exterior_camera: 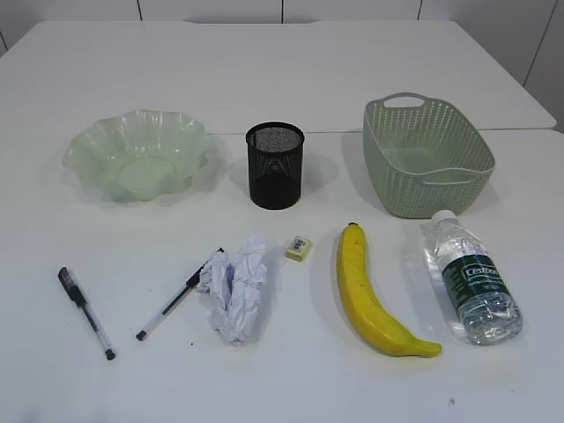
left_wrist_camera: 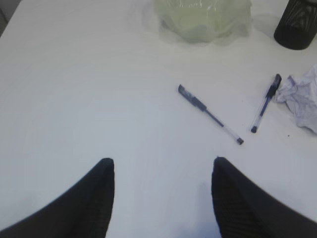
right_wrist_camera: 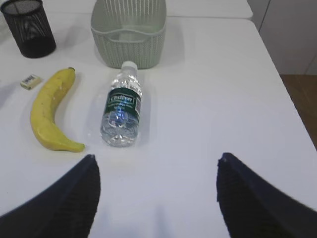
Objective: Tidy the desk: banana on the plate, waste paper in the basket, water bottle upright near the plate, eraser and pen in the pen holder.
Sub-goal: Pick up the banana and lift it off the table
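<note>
1. Nothing is yet tidied: every item is seen loose on the bench [exterior_camera: 282, 88], in a row in front of the pen holder [exterior_camera: 275, 165].
2. The banana [exterior_camera: 374, 295] is found to the right of the pen holder and nearer the camera, its long axis running away from the right fingers [right_wrist_camera: 156, 171], dark tip toward the basket [exterior_camera: 426, 157].
3. The right fingers are seen released and empty; the banana lies ahead and to their left, so the right arm is judged the nearer (the plate [exterior_camera: 138, 154] sits left of the pen holder).
4. The left fingers [left_wrist_camera: 163, 173] are likewise spread, grasping nothing; two pens [left_wrist_camera: 210, 113] lie ahead of them.
5. The water bottle [right_wrist_camera: 122, 105] lies on its side just beside the banana, cap toward the basket.
6. White lettering is seen on its dark green label but cannot be read; the eraser [exterior_camera: 299, 248] print is too small.
</note>
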Robot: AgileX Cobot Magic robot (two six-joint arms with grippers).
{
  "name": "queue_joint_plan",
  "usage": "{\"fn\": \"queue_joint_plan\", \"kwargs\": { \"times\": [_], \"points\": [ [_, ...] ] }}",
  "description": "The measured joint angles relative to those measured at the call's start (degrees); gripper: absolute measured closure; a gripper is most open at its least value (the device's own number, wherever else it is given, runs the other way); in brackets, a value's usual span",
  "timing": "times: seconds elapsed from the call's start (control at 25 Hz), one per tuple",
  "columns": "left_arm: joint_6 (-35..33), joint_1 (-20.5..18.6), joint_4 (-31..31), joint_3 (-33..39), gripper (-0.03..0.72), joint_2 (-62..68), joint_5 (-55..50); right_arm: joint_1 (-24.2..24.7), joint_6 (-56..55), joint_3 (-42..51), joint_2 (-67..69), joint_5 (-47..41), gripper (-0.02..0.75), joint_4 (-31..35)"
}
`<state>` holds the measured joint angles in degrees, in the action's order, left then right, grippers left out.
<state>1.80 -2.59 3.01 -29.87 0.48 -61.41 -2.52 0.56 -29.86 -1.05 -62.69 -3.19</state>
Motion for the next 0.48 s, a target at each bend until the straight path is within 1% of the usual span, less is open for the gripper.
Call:
{"fn": "queue_joint_plan", "kwargs": {
  "times": [0.16, 0.32, 0.48],
  "points": [
    [0.0, -0.1, 1.3, -2.1, 0.256, 3.0, 2.4, 0.0, 4.1, -0.5, 6.5, 4.6, 0.195, 3.2],
    [0.0, -0.1, 1.3, -2.8, 0.256, 10.6, 3.3, 0.0, 8.6, -2.3, 16.2, 9.4, 0.249, 8.2],
    [0.0, -0.1, 2.3, -3.0, 0.256, 19.3, 3.7, 0.0, 10.6, -5.0, 24.6, 11.9, 0.273, 12.1]
  ]
}}
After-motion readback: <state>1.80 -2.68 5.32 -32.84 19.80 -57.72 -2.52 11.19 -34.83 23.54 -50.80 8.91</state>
